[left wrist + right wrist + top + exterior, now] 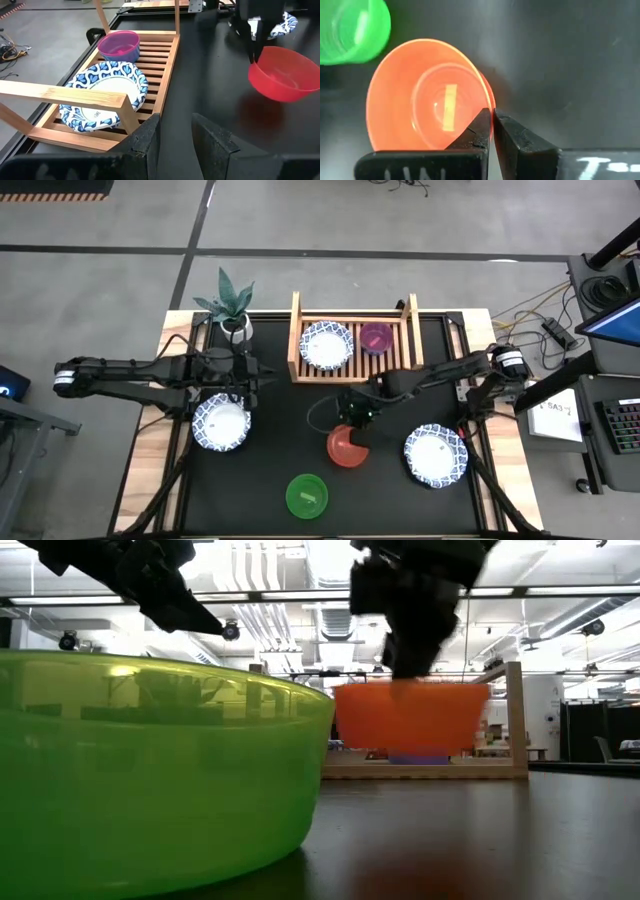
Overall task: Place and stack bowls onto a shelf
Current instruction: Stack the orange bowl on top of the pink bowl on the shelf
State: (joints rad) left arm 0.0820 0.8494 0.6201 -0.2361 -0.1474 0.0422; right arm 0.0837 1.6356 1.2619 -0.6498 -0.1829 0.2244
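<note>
Red bowl (346,447) hangs above mid-table, pinched at its rim by your right pincer (352,423).
Your left pincer (262,376) waits left of the shelf (400,350), fingers apart, above a white bowl (221,422); your right one is clamped on the red rim.

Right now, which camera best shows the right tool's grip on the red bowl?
Right wrist view: the right tool is shut on the red bowl rim. The left wrist view shows the bowl tilted, the grip partly hidden. The high view is distant; the low view hides the contact.
</note>
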